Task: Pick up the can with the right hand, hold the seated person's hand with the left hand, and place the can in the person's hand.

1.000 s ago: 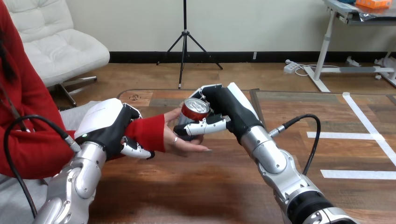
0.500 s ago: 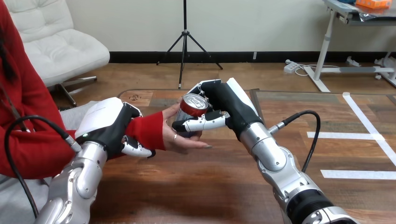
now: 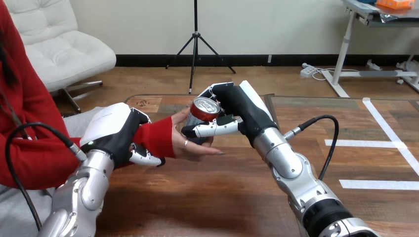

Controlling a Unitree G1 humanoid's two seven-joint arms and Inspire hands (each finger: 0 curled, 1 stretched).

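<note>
The left arm [image 3: 81,190] enters from the lower left edge, its silver forearm angled up and to the right. The left robot hand [image 3: 112,129] is turned with its white shell uppermost and is clenched on the person's wrist [image 3: 157,139], which is covered by a red sleeve. Its fingers [image 3: 146,158] curl in beneath the sleeve.

The person's hand [image 3: 190,147] extends to the right of that grasp, palm up, above the wooden surface [image 3: 197,197]. Its fingers point toward the right robot hand.

The can [image 3: 201,117] is over the open palm, just beside the raised thumb of the person's hand. It has a red upper band, a silver-grey body below and a silver lid with a pull tab, and it is tilted so that the lid faces up and toward the camera. Contact between its base and the palm cannot be confirmed.

The right robot hand [image 3: 238,111] grasps the can from the right, with one jointed finger [image 3: 213,129] crossing the can's front. The right arm [image 3: 291,173] runs from that hand down to the lower right edge.
</note>
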